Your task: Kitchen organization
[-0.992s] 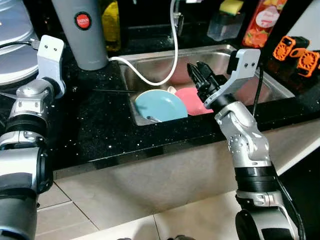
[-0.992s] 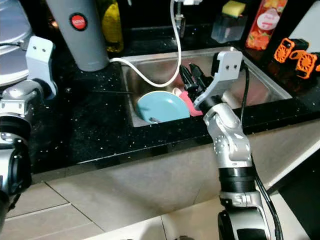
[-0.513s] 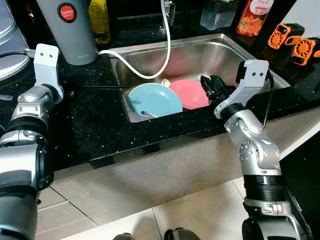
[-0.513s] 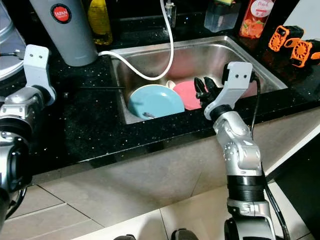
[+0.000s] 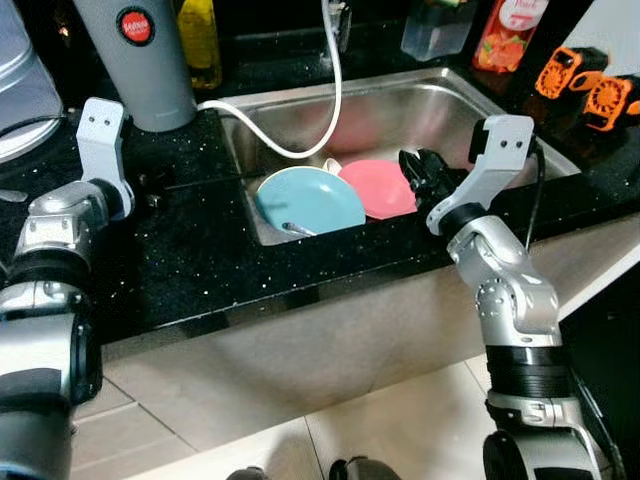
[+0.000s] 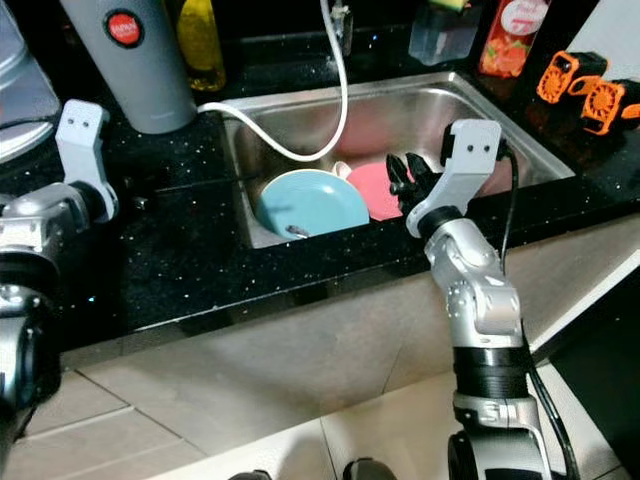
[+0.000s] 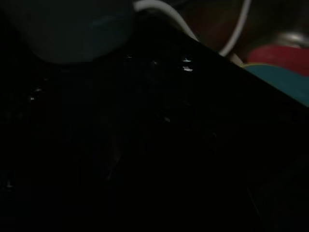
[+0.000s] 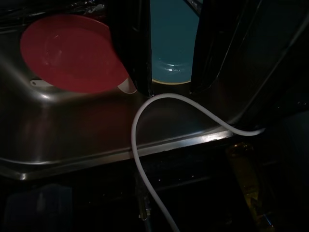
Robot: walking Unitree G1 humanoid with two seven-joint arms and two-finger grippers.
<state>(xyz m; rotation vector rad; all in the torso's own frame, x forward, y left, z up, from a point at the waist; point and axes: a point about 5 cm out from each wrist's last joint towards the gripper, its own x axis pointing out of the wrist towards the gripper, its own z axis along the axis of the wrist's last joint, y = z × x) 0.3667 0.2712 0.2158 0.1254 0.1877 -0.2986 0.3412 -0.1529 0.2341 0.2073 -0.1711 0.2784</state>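
In the steel sink [image 5: 452, 108] lie a teal plate [image 5: 308, 198] and, to its right, a pink plate [image 5: 378, 187]. A small utensil [image 5: 295, 228] rests in the teal one. My right gripper [image 5: 418, 176] hovers at the pink plate's right rim, just above the sink's front edge. In the right wrist view its black fingers [image 8: 139, 53] stand open around nothing, with the teal plate [image 8: 171, 38] seen between them and the pink plate [image 8: 67, 53] beside it. My left gripper [image 5: 150, 186] rests low over the black counter [image 5: 200, 250], left of the sink.
A white hose [image 5: 330, 90] loops from the tap into the sink. A tall grey canister [image 5: 140, 60] and a yellow bottle [image 5: 198, 40] stand behind the left arm. A clear sponge holder [image 5: 432, 30], a red bottle [image 5: 497, 35] and orange parts [image 5: 585, 85] line the back right.
My right gripper has come down from over the sink's middle to the pink plate's right rim. The camera has shifted too. The left arm has edged slightly toward the sink.
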